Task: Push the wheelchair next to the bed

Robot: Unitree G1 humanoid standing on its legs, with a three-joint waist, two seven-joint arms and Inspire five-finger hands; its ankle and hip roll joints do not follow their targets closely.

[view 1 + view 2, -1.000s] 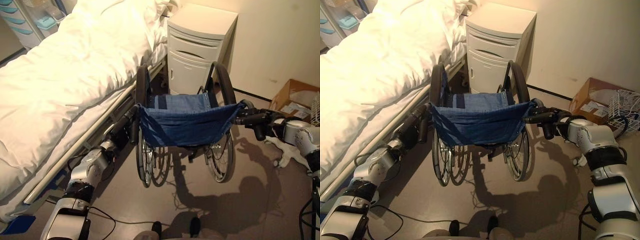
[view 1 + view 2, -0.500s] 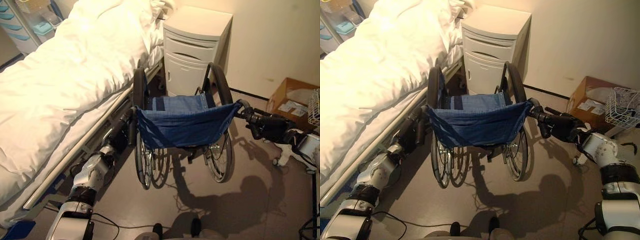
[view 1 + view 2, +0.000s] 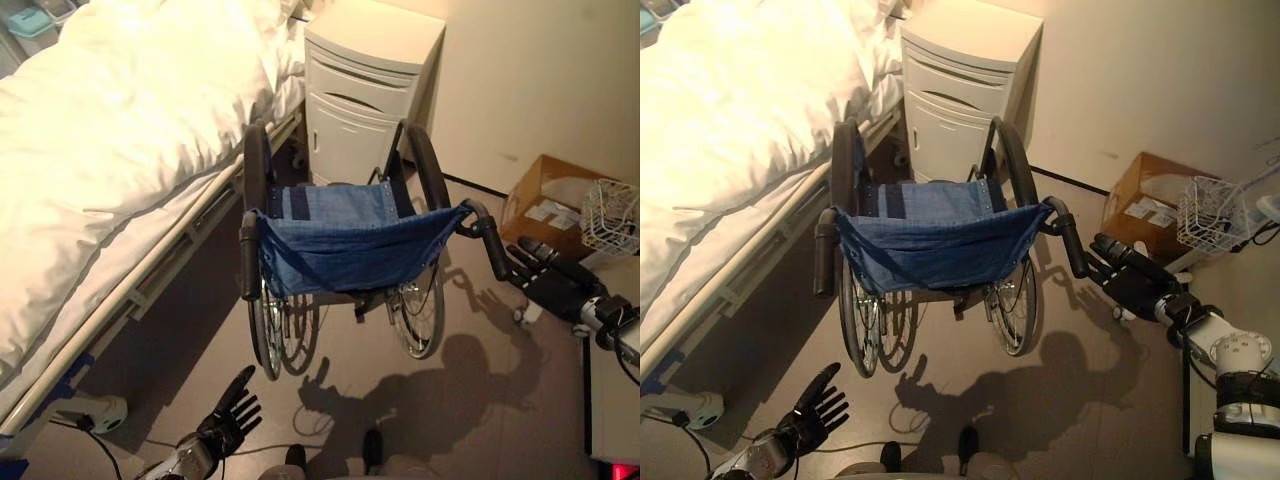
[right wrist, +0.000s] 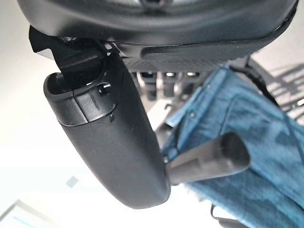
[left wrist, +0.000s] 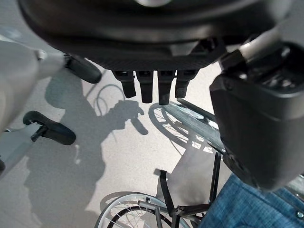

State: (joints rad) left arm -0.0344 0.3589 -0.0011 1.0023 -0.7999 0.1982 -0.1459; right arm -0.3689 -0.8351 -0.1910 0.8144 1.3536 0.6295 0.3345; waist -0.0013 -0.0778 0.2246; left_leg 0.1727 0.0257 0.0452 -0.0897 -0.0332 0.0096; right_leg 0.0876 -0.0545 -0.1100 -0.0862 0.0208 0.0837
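Bed [image 3: 110, 130] lies beyond left hand [image 3: 228, 420], whose fingers are spread, holding nothing. Wheelchair [image 3: 345, 245] stands just beside bed, ahead of both hands. Right hand [image 3: 1132, 275], fingers straight, sits just off its push handle [image 3: 1072, 243]. Cardboard box [image 3: 1145, 200] beyond it: contents unclear.

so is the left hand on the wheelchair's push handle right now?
No. The left hand hangs open low over the floor, well apart from the wheelchair's left push handle, which stands free.
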